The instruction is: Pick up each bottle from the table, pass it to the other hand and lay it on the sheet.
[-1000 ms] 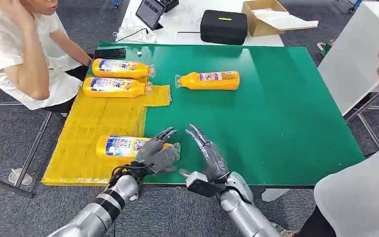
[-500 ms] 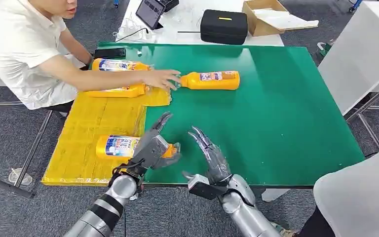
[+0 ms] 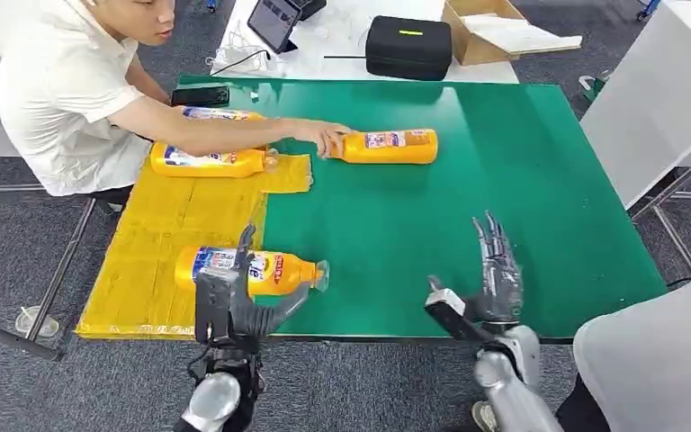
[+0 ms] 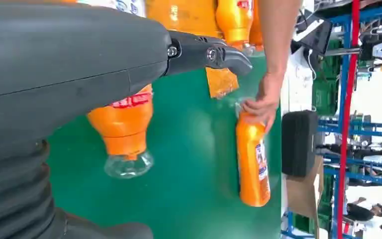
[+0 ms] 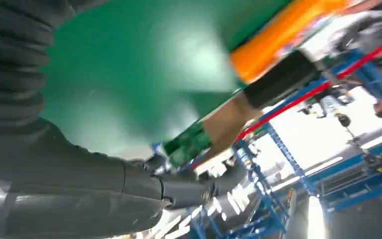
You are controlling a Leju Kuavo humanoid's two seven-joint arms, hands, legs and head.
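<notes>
The left hand (image 3: 229,301) is open and holds nothing; its fingers are spread apart at the near edge of the green table (image 3: 504,180). Just past its fingers lies a bottle (image 3: 247,269) on its side on the yellow sheet (image 3: 162,234), with its clear cap sticking out over the green. The right hand (image 3: 495,270) is open too, fingers pointing up, and holds nothing. Far ahead of both hands, a person's hand (image 3: 328,137) touches the cap end of another bottle (image 3: 387,146) lying on the green table.
</notes>
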